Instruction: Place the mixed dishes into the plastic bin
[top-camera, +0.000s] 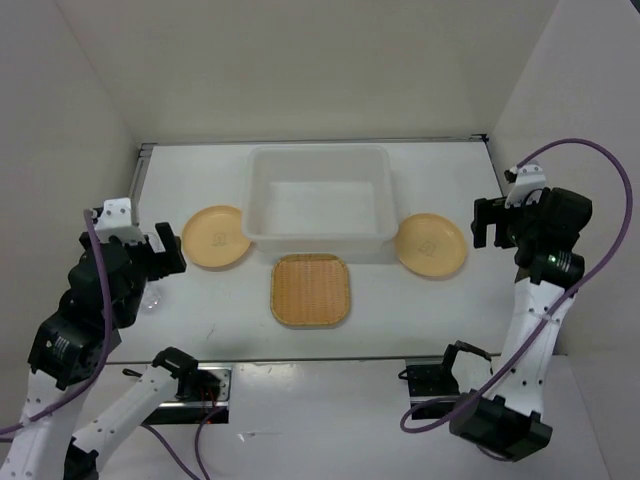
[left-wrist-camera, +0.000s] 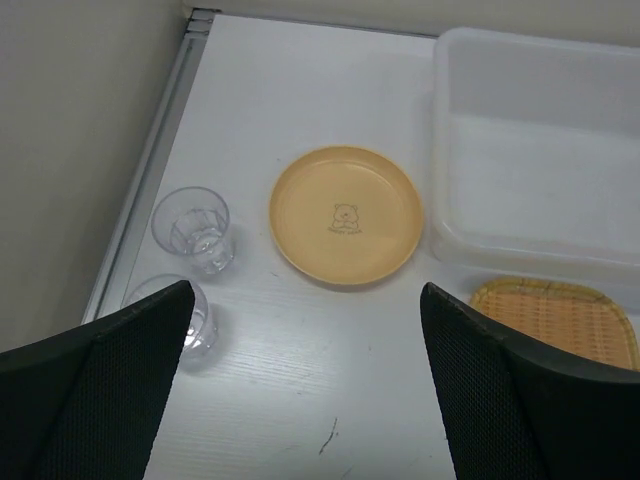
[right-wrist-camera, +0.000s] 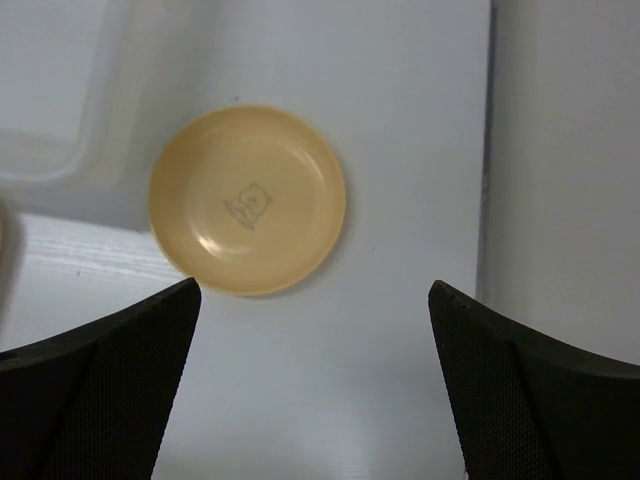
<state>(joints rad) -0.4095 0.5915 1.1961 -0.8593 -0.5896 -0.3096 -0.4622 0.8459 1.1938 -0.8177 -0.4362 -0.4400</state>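
The translucent white bin (top-camera: 318, 238) stands empty at the table's middle back. A round tan plate (top-camera: 216, 237) lies left of it and another (top-camera: 431, 244) lies right of it. The woven orange-tan plate (top-camera: 311, 289) lies in front of the bin. My left gripper (top-camera: 165, 255) is open and empty, raised over the table's left side. In the left wrist view the left gripper (left-wrist-camera: 305, 300) frames the left plate (left-wrist-camera: 346, 214), two clear cups (left-wrist-camera: 192, 228) (left-wrist-camera: 188, 322) and the woven plate (left-wrist-camera: 555, 320). My right gripper (top-camera: 488, 222) is open and empty, raised beside the right plate (right-wrist-camera: 248, 200).
White enclosure walls stand close on the left, right and back. A metal rail (left-wrist-camera: 150, 170) runs along the table's left edge beside the cups. The bin's corner (right-wrist-camera: 50, 90) shows at the top left of the right wrist view.
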